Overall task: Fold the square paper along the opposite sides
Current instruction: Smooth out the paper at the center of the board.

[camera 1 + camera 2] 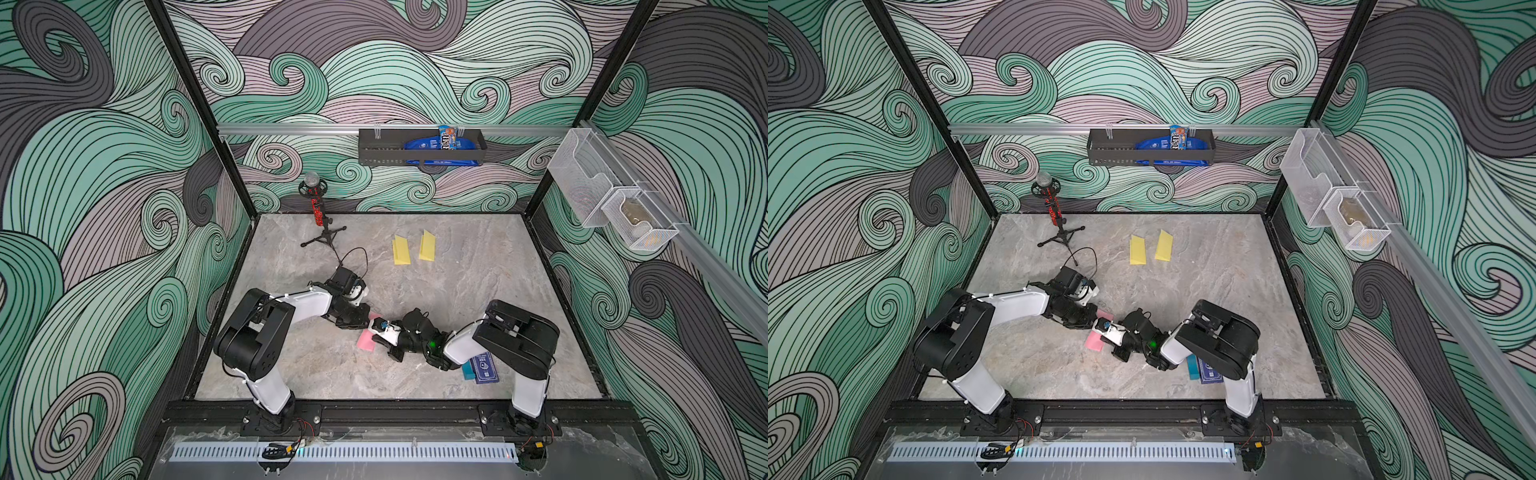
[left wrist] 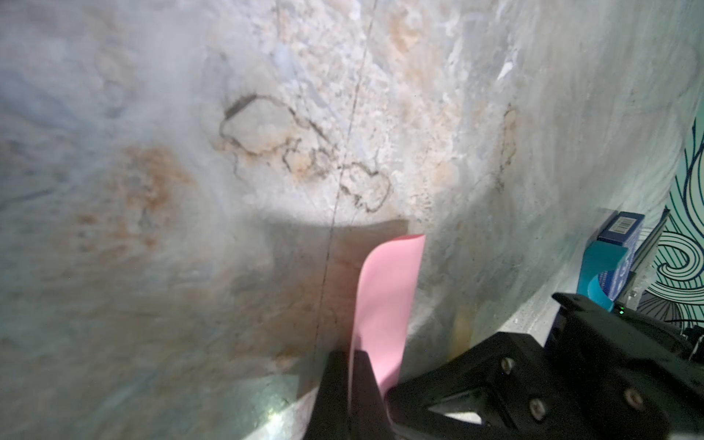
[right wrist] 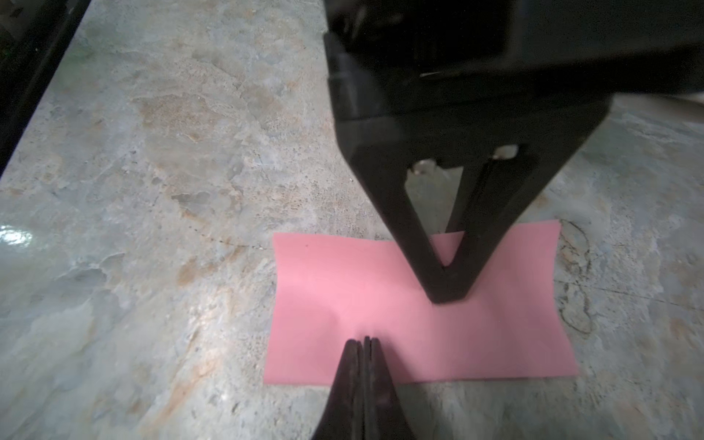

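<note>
– One grey marbled worktop (image 1: 457, 291), with the left arm (image 1: 307, 305) and the right arm (image 1: 461, 345) both bent in over its front middle. Where is the paper?

– Between the two wrists, on the worktop. In both top views the paper (image 1: 365, 340) is a small pink patch, mostly covered by them.

– And closer?

– From the right wrist the paper (image 3: 381, 304) shows whole. It is plain pink, a rectangle clearly longer than wide, bent up at its far long edge. Its long edges wave a little, its corners are sharp, and a shallow dimple sits by one long edge. Whether it is one layer or two I cannot tell.

– Anything lifted?

– From the left wrist the paper (image 2: 384, 297) curls up at that edge and throws a shadow beside it.

– Other sheets?

– Two yellow sheets (image 1: 402, 249) lie near the back, well apart from the pink one.

– Grippers?

– The left gripper (image 3: 445, 295) has its jaws fully together, one finger on each side of the paper's raised far edge. Whether they nip one layer or two I cannot tell. The right gripper (image 3: 364, 343) is closed too, tips resting on the paper at the dimpled long edge, with no hold on it that I can see.
</note>
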Motion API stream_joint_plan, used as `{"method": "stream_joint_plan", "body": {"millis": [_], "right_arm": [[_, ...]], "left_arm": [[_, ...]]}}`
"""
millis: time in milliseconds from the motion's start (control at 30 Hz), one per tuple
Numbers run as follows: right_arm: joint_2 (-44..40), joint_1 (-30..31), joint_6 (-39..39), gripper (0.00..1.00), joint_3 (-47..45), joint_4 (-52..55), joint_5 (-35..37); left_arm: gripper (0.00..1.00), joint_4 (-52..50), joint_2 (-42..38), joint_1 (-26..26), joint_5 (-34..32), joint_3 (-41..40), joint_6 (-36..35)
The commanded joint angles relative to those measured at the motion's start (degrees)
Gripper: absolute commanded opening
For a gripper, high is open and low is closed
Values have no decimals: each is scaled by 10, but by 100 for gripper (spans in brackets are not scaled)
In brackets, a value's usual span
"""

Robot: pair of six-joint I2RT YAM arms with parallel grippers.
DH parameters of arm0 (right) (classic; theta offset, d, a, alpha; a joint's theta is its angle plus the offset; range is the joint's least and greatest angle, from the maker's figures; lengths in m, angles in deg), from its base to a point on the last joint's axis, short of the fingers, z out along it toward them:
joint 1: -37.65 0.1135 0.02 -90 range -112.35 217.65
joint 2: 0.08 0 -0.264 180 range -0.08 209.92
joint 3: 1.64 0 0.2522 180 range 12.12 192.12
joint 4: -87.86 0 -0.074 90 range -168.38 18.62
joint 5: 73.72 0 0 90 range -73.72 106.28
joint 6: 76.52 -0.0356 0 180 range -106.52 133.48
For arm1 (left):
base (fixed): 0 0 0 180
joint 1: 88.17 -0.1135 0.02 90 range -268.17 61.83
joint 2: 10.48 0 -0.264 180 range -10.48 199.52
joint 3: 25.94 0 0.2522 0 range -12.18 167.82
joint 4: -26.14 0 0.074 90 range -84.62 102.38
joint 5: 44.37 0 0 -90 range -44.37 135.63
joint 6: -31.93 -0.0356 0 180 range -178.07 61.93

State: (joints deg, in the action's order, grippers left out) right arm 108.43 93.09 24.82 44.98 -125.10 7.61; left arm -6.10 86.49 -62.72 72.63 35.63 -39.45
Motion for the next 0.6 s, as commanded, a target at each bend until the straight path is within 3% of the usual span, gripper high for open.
{"method": "stream_joint_plan", "body": {"millis": [0, 567], "right_arm": [[5, 26, 7, 5, -24, 93, 5], [-13, 74, -14, 5, -68, 101, 24]], "left_arm": [[0, -19, 9, -6, -30, 3, -1], [0, -19, 10, -6, -25, 4, -1]]}}
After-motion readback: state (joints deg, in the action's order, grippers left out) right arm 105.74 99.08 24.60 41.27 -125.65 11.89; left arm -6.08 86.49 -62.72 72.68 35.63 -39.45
